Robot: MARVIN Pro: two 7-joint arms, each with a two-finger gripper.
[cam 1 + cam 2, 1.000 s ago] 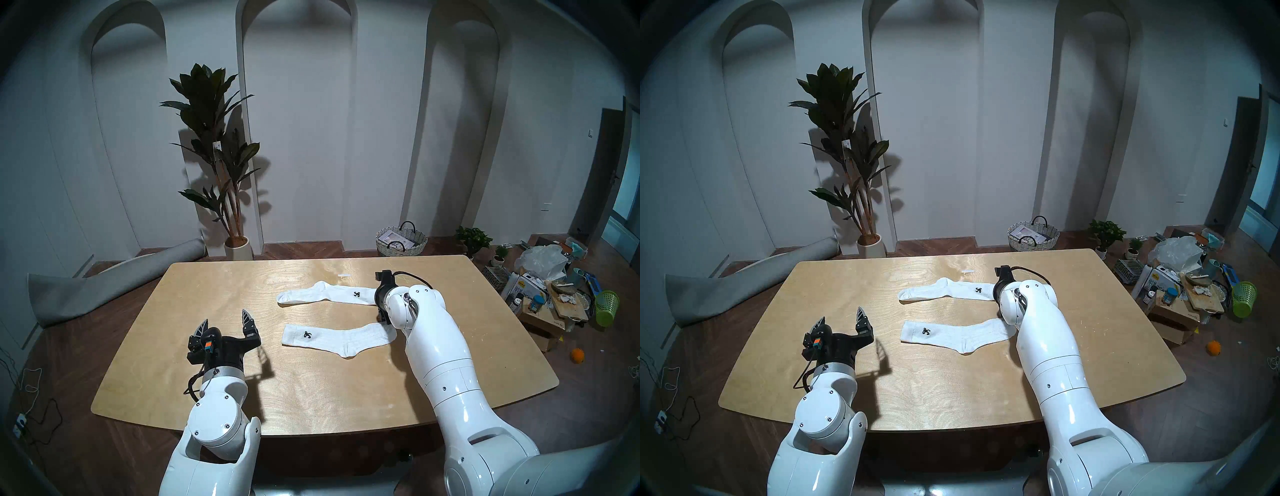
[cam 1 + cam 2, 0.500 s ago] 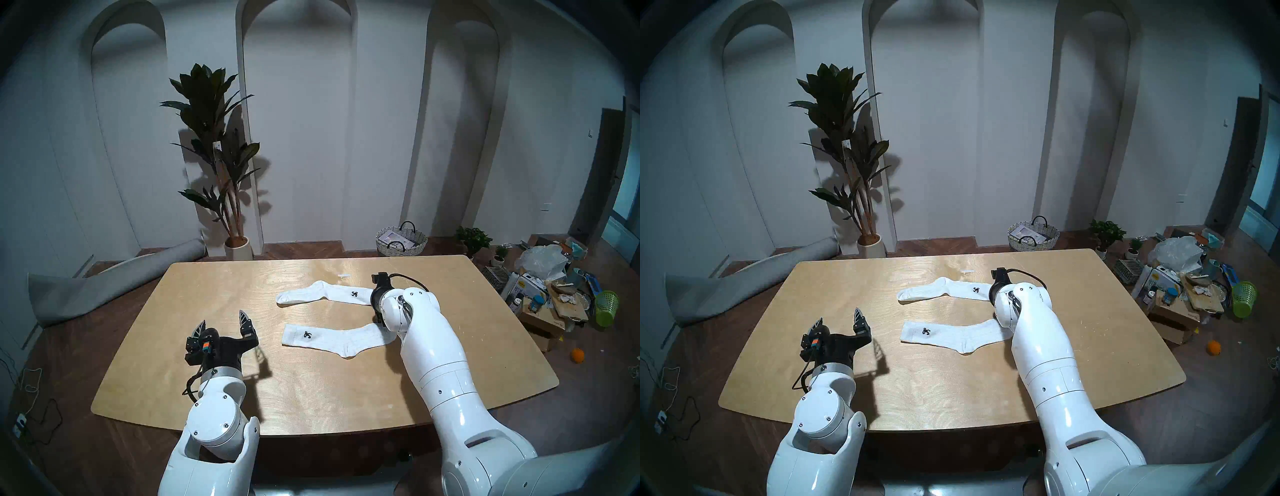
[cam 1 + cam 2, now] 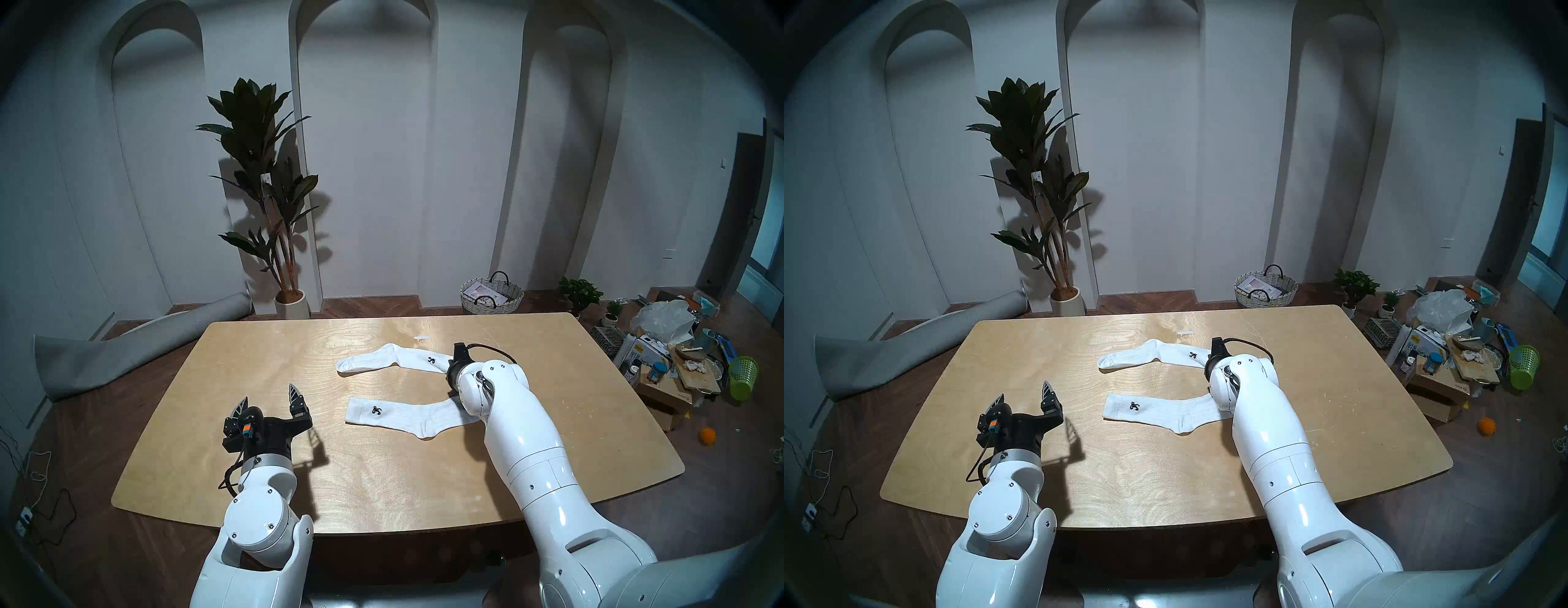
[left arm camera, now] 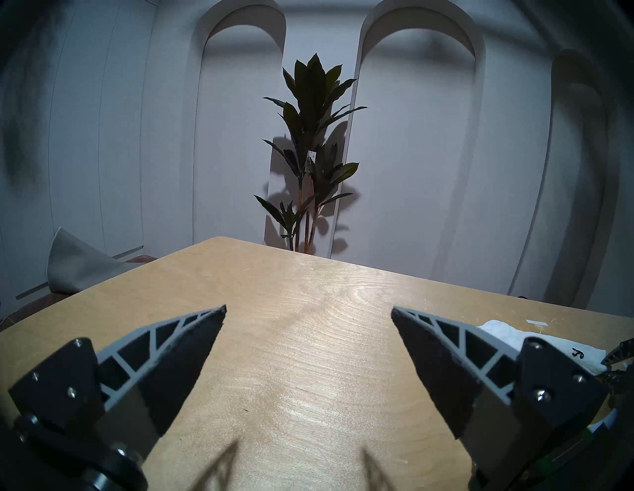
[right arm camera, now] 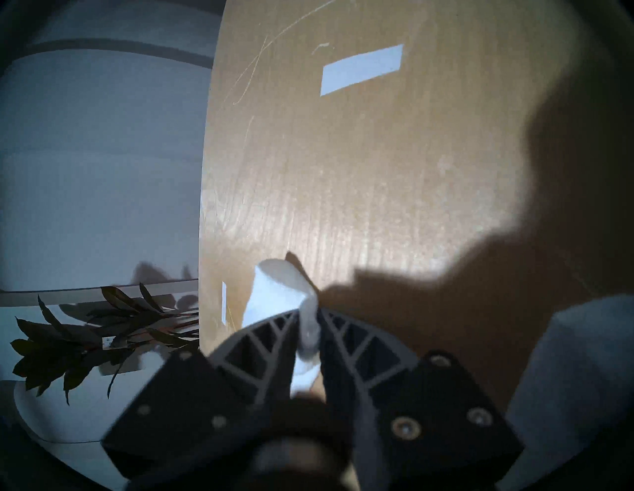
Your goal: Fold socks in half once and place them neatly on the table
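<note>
Head view, nearest me: left gripper [image 3: 271,397] hovers spread, empty, over the light plywood table [image 3: 382,475]. Near white ribbed sock [image 3: 407,415] lies flat. Farther, right gripper [image 5: 308,325] pinches the far white ribbed sock [image 3: 394,358] at its cuff; I judge it light, limp, best lifted there.

White arched wall [image 3: 365,170], potted plant [image 3: 265,187], wicker basket [image 3: 491,295], dark wood floor [image 3: 127,564].

Two socks lie on the table [image 3: 382,479] — far sock [image 3: 392,359] behind near sock [image 3: 407,414], left tool [image 3: 270,400] to their left.
</note>
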